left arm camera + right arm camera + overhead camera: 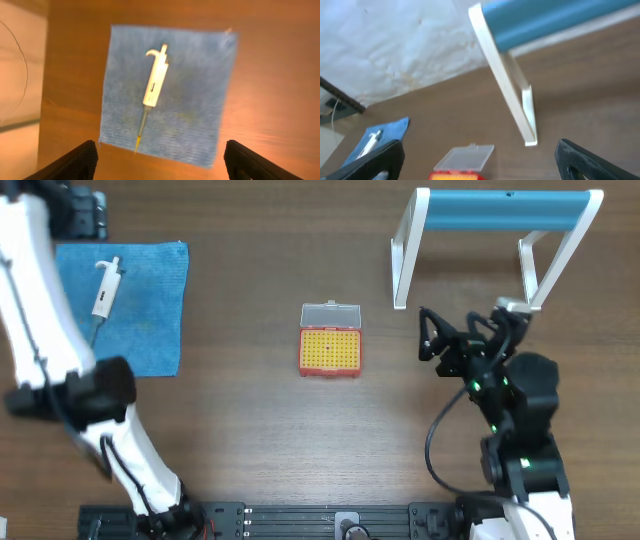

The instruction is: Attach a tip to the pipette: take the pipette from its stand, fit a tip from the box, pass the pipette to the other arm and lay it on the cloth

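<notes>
The pipette [156,85] has a white body with a curved finger hook at its head, a thin grey shaft below, and a small yellow tip fitted on the end. It lies flat on the blue cloth [200,100], free of either claw, at a slight slant across the cloth's middle.

The left claw [160,159] hangs above it, its two dark fingers [75,162] spread wide with nothing between them. The pipette lies under and ahead of this claw, in line with the gap between the fingers and not touching either one. Its yellow tip points back toward the claw and ends close to the cloth's edge nearest the fingers; the hooked head points away from the claw.

The right claw [465,328] is also spread wide and carries nothing. From it, the pipette is well apart, across the wooden table [250,440] on the far side of the tip box [331,350]. That box, with its clear lid folded back and yellow tips in a red base, sits between the right claw and the cloth. The stand [500,210], white legs under a blue bar, is just beyond the right claw, close to its fingers.
</notes>
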You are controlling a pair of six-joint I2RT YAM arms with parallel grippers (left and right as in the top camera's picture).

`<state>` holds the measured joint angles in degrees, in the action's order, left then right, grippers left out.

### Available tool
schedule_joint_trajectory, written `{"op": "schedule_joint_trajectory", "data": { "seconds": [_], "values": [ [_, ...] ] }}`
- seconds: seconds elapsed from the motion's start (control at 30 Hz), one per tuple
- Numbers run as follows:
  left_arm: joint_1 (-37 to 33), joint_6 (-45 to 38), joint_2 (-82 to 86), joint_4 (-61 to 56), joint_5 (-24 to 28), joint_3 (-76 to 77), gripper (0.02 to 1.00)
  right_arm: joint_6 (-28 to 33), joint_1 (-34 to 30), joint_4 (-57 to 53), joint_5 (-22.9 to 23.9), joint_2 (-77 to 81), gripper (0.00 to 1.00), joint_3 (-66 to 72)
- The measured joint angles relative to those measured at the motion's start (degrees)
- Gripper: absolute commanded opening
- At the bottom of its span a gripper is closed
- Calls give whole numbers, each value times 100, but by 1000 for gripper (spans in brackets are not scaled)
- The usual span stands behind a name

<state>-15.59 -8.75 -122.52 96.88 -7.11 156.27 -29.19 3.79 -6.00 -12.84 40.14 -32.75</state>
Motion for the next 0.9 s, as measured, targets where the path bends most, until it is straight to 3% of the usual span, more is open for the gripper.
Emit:
{"op": "schedule_joint_trajectory", "data": {
  "seconds": [0.1, 0.2, 0.43, 0.7, 0.9],
  "values": [
    [-24, 55, 717, -2, 398, -20, 818, 260, -4, -267, 153, -542, 974, 0],
    [-26, 114, 1801, -98, 763, -660, 818, 570, -4, -1198, 236, -1095, 974, -35],
    [-35, 155, 5143, -131, 1266, -5034, 820, 992, -4, -2441, 315, -2374, 974, -33],
    [-37, 1231, 9016, -2610, 2015, -8913, 820, 1606, -4, -2874, 422, -3051, 974, -20],
    [-37, 1969, 10380, -4218, 2409, -10732, 820, 2192, -4, -2870, 758, -3062, 974, 402]
  ]
}}
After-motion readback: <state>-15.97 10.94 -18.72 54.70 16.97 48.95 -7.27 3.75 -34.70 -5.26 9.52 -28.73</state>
